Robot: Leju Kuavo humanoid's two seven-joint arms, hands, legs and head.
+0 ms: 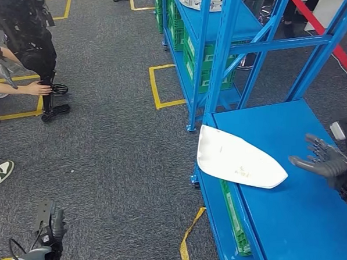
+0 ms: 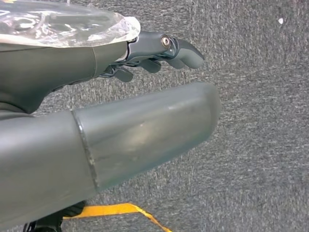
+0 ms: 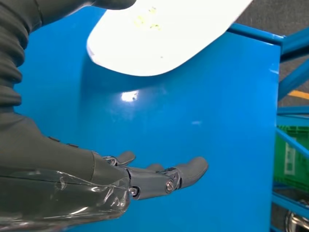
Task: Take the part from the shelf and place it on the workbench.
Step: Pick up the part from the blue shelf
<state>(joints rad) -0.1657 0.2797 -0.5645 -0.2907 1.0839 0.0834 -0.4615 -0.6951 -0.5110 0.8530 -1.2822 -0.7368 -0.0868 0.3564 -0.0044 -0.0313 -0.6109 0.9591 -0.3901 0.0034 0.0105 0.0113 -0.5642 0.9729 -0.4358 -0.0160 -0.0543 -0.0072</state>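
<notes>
The white part (image 1: pixel 236 159) lies flat on the blue shelf (image 1: pixel 299 212), near its back-left corner, with its blunt end overhanging the edge a little toward the carpet (image 1: pixel 117 162). Neither robot hand touches it. The right robot hand (image 1: pixel 321 158) hovers over the blue surface off the part's pointed end, fingers spread and empty — the right wrist view shows the same, the fingers (image 3: pixel 175 174) stretched out flat above the blue with the part beyond them. So the part looks still to be picked up; what comes next, as I judge it, is for the right hand to reach in and take it from the shelf. The left robot hand (image 2: pixel 160 50) hangs by the robot's side over the carpet, fingers loosely extended and holding nothing. Harder to settle: another shelf (image 1: pixel 211 44) stands just behind this one and shares its blue colour, so where one ends and the other begins is not plain. A person (image 1: pixel 16 69) crouches at the far left, partly cut off.
</notes>
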